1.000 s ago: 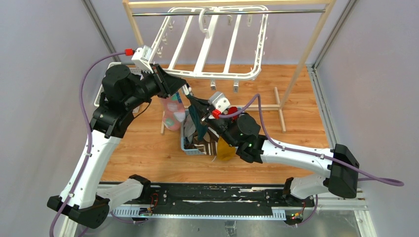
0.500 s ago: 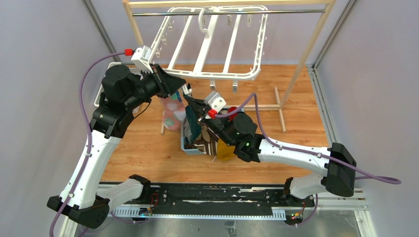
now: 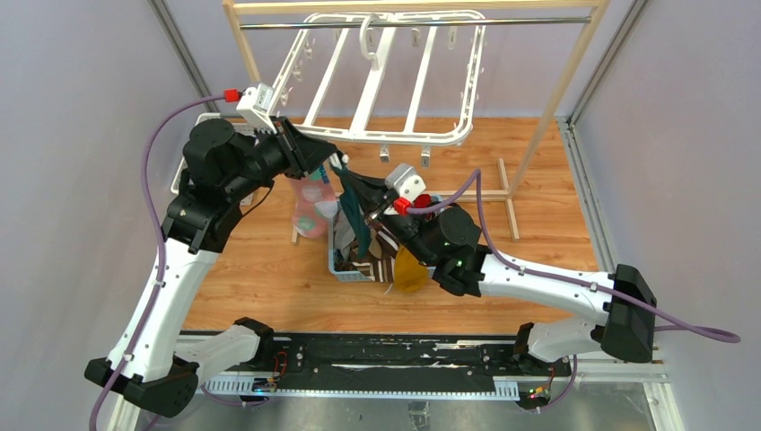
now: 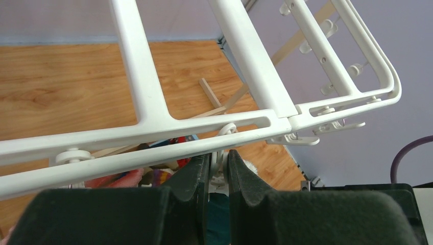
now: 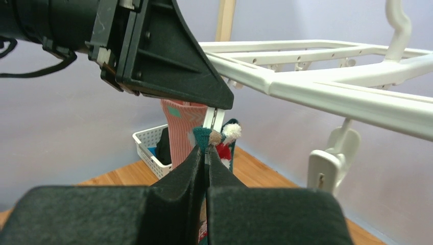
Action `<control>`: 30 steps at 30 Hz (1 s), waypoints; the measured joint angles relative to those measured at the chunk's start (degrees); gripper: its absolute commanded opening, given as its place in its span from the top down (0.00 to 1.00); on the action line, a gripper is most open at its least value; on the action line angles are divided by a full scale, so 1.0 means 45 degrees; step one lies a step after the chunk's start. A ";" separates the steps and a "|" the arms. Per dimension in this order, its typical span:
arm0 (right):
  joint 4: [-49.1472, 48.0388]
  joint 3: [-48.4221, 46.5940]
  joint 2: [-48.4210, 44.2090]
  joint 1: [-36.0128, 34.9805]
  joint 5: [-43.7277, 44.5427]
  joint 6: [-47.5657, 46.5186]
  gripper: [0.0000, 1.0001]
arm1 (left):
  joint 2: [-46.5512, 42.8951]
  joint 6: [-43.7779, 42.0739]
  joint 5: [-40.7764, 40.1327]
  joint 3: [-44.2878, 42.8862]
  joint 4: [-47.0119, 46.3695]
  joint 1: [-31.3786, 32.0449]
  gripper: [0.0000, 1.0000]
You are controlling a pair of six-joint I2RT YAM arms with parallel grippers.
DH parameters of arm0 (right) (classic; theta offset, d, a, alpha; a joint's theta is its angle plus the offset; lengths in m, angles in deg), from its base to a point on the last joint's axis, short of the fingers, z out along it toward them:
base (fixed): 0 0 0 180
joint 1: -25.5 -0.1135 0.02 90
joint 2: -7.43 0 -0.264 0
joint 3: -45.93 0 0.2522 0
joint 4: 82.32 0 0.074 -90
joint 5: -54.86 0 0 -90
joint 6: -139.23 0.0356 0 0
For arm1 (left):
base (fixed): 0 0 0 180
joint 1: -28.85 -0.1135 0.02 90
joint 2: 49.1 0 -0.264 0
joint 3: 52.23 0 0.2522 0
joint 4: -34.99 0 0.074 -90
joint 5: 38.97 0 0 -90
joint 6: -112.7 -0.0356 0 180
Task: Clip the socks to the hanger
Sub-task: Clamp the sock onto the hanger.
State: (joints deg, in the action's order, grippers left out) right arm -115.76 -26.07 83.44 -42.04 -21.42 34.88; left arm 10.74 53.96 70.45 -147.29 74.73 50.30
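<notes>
Under hanger (image 3: 408, 139) near rail, toward worktop (image 3: 538, 193) far edge: left gripper (image 4: 218, 159) jaws squeeze a clip (image 4: 219, 176); right gripper (image 5: 206, 153) jaws pinch teal sock (image 5: 201, 134) just below it.

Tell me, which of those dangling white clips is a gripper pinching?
The clip on the hanger's near rail, squeezed between the left gripper's fingers; another clip holds the pink sock.

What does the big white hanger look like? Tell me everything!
The hanger is a white plastic rectangle with rounded corners and long bars across it. Its hook sits over a metal rail. Small white clips dangle under it. The left gripper squeezes one clip at the near edge, where the right gripper holds up a teal sock. A pink sock hangs beside.
</notes>
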 measured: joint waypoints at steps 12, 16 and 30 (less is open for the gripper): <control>0.0068 0.0005 -0.0238 0.0000 -0.0384 0.0204 1.00 | -0.0189 -0.0010 -0.0136 0.0019 -0.0019 0.0000 0.87; 0.0063 0.0005 -0.0223 0.0000 -0.0379 0.0253 1.00 | -0.0189 -0.0039 -0.0189 0.0019 -0.0015 0.0000 0.58; 0.0267 0.0000 0.0204 0.0000 -0.0461 0.0767 0.57 | -0.0219 -0.0204 -0.0481 0.0024 0.0466 0.0000 0.44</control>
State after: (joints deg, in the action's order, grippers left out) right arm -114.56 -26.07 84.35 -42.04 -23.50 38.33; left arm 9.75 53.05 68.29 -147.18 76.83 50.30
